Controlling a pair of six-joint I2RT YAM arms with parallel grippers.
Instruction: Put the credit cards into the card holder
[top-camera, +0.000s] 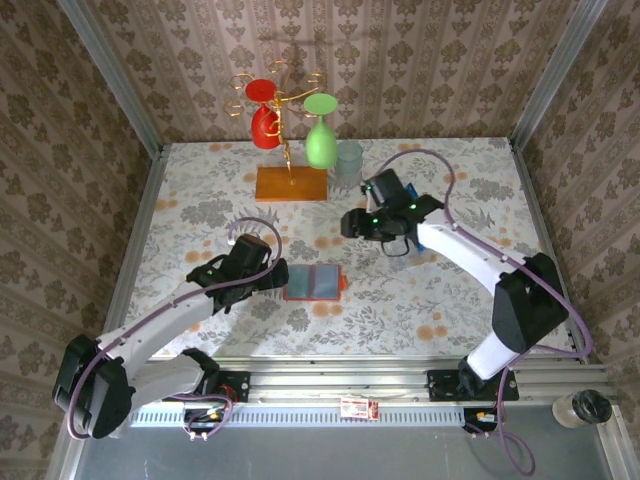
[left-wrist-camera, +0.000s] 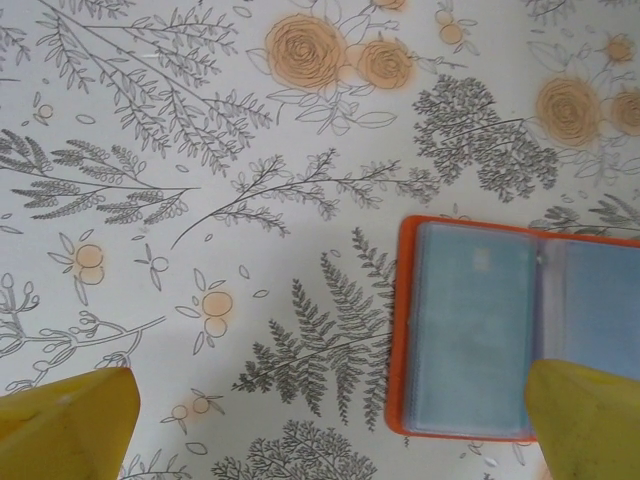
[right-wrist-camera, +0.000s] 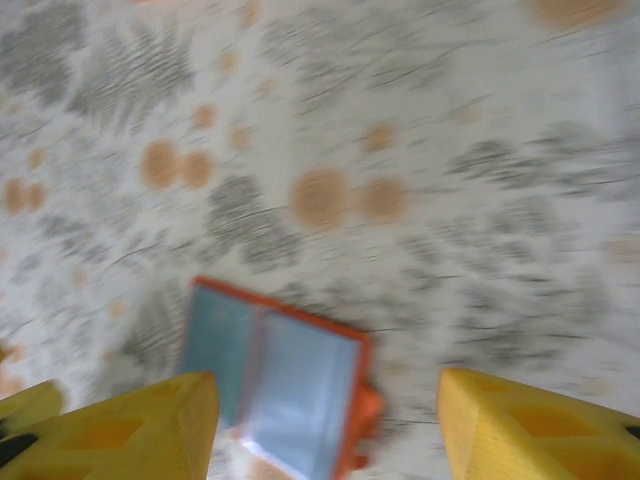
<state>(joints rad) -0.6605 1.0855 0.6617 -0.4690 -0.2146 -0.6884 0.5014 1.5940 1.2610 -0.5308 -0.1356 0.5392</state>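
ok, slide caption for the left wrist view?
Left gripper open over the floral tablecloth, one yellow fingertip overlapping the edge of the open orange card holder.

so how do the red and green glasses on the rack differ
The red glass hangs on the left of the gold rack, the green glass on the right. The green glass is beside a clear cup, the red glass away from it. Both hang bowl down.

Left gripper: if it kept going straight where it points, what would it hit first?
Probably the open orange wallet: one yellow finger hangs over its page, the other over bare tablecloth. Height is unclear.
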